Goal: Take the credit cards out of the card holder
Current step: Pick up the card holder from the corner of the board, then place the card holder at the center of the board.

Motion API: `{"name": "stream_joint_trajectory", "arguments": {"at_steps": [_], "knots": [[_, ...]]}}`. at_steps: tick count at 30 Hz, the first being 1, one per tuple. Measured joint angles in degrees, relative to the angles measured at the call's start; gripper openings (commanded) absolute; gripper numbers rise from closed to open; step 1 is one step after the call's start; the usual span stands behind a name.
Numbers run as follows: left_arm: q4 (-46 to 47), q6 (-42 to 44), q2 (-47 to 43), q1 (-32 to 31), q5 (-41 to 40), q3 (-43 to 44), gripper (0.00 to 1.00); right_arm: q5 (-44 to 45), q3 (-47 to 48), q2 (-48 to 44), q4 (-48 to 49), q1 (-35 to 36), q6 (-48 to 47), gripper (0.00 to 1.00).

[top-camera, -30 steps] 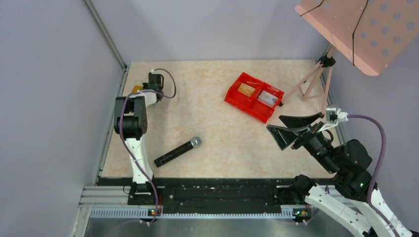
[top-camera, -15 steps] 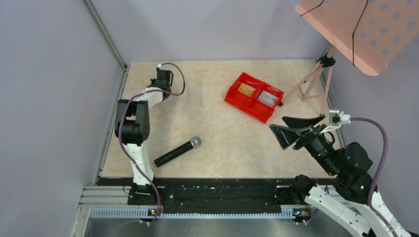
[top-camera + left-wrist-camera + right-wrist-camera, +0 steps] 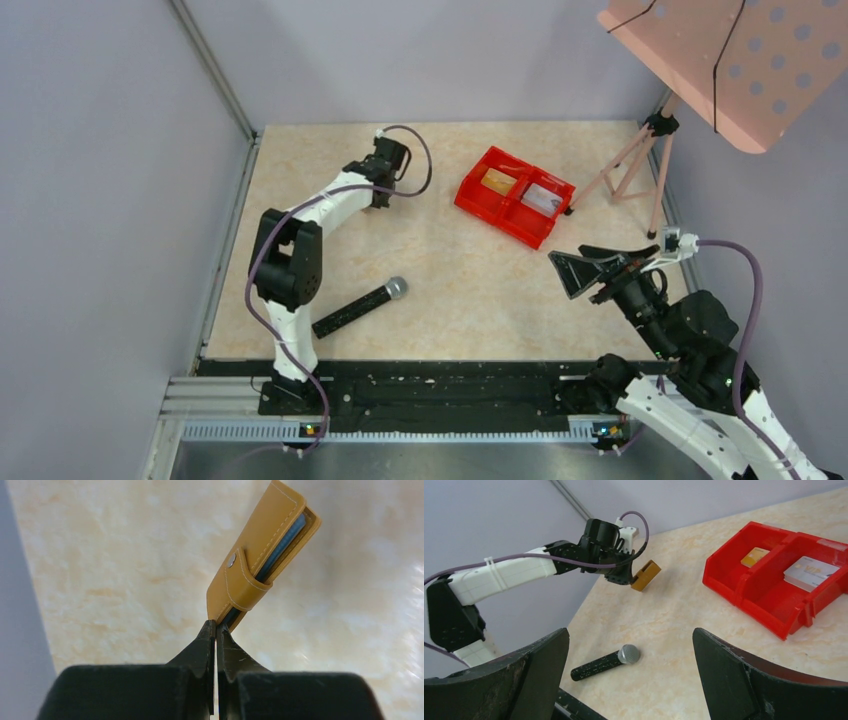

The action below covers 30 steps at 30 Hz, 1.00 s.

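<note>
**Fig.** Left claw clenched on the lower corner of a tan-brown stitched leather card holder, jaws pressed nearly together w/ only the holder's edge between them. The holder projects up and to the right from the tips, tilted, and in the right-wrist view it appears lifted clear of the beige marbled tabletop. A snap tab wraps the holder's open side just beyond the tips and looks fastened. A light-blue edge shows inside the fold; card or lining, cannot tell. Right claw released, fingers spread wide, well apart from the holder, which sits far ahead of it. Ahead-right of the right claw: red two-compartment plastic tray w/ a yellow-gold card and a pale grey card, one per compartment. Well to the left of the right claw: black handheld microphone w/ silver grille. Risks (judgement): the grip covers a small corner only, so the holder may pivot or slip out once the other claw pulls on it. W/ the tab shut, any contents can't be drawn, and tugging the tab could wrench the holder free. A drop from this height could scatter cards. The wide right claw may clip the mic on approach.
</note>
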Motion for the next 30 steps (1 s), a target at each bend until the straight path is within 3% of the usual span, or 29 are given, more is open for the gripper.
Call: {"name": "stream_joint_trajectory", "arguments": {"at_steps": [10,19,30], "knots": [[-6.0,-11.5,-8.2,-6.7,13.7,-0.3,0.00,3.0,0.0,0.0,-5.2,0.0,0.0,0.92],[1.5,-22.0,-24.3,-9.2,34.1,-11.5,0.00,1.5,-4.1,0.0,-7.2,0.0,2.1,0.89],[-4.2,-27.8,-24.9,-28.6,22.5,-13.5,0.00,2.0,-9.9,-0.6,-12.6,0.0,9.5,0.88]]}}
